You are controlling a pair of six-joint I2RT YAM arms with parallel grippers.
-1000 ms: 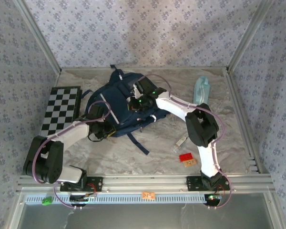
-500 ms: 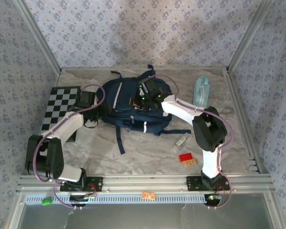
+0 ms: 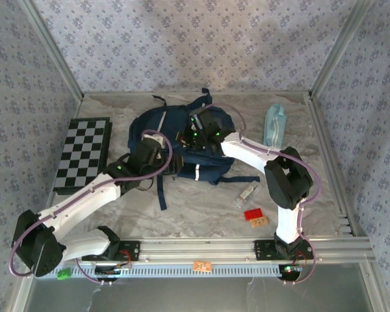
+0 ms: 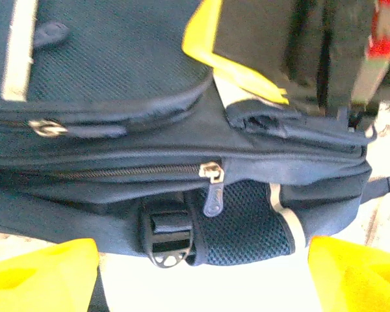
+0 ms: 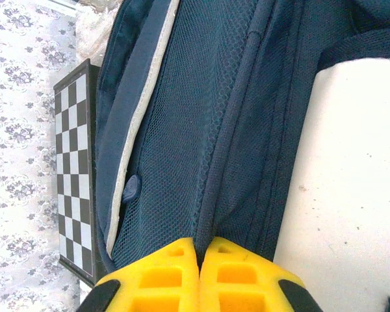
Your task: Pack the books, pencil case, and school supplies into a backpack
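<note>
Backpack (image 3: 153, 127) mid-table, lying flat, long axis roughly left to right. Nearest the bases, outside the pack: small red and orange items, by the right arm. Next, at the near side of the backpack: left gripper (image 4: 201, 263), released, 2 yellow fingers (image 4: 39, 276) spread wide with nothing between, facing the side panel head-on. Straight ahead of it: zipper pull (image 4: 211, 172), zip line crosswise to the approach, buckle (image 4: 166, 234) just below. Beyond the zip, a yellow finger of the right gripper. On top: right gripper (image 5: 198, 273), clenched, apparently pinching a fold of navy fabric. Farthest, at the far right and well apart: pencil case (image 3: 275, 125). Judged: left hand nearer the zipper, right nearer the loose things but occupied.
</note>
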